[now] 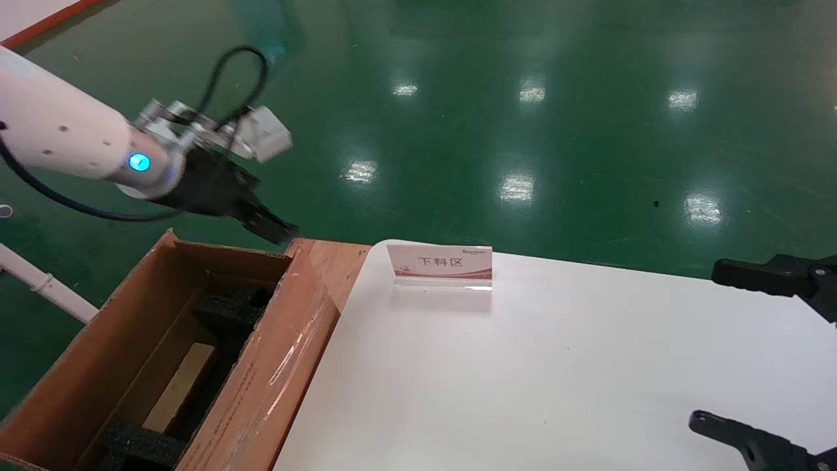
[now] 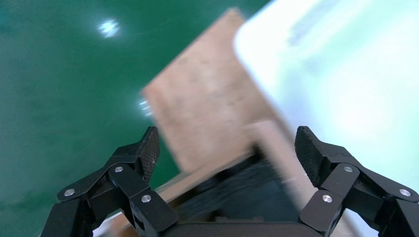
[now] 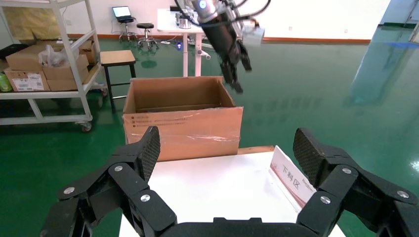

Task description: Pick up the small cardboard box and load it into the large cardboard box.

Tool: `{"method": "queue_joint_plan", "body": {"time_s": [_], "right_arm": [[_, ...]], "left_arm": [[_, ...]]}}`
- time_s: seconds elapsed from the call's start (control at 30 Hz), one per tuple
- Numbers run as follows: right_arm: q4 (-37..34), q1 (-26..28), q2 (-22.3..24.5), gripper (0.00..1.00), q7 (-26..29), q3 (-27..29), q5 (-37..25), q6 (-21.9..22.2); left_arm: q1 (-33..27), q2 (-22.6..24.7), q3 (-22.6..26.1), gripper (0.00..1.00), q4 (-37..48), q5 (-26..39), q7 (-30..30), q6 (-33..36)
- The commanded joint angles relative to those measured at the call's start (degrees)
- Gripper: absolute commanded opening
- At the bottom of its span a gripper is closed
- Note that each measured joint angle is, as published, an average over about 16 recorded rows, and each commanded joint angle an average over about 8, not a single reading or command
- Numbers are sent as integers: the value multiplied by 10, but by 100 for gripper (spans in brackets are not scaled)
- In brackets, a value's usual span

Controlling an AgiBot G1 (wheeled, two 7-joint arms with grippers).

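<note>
Both our tools are spread and empty: right tool [image 1: 752, 347] parked over the white counter [image 1: 556, 366]. The small cardboard box [image 1: 180, 386] lies lengthwise inside the large cardboard box [image 1: 261, 379], below and nearer than our left tool [image 1: 271, 229] at its far end.

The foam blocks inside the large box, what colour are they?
Black. The foam blocks in the large box show best in the head view.

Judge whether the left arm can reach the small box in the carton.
Probably yes: the left gripper hangs open over the large cardboard box, and the small cardboard box lies uncovered inside.
</note>
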Motion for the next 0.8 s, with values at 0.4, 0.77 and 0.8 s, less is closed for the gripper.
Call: {"method": "queue_joint_plan", "body": {"time_s": [0.4,0.77,0.8], "right_arm": [[0,0,0,100,0,0,0,0],[0,-1,-1,100,1,2,-1,0],[0,-1,-1,100,1,2,-1,-1]], "left_arm": [[174,-3,-244,100,10,-104,151,81],[327,-6,-457,100,18,-194,284,152],[341,-6,-477,100,19,-202,296,159]]}}
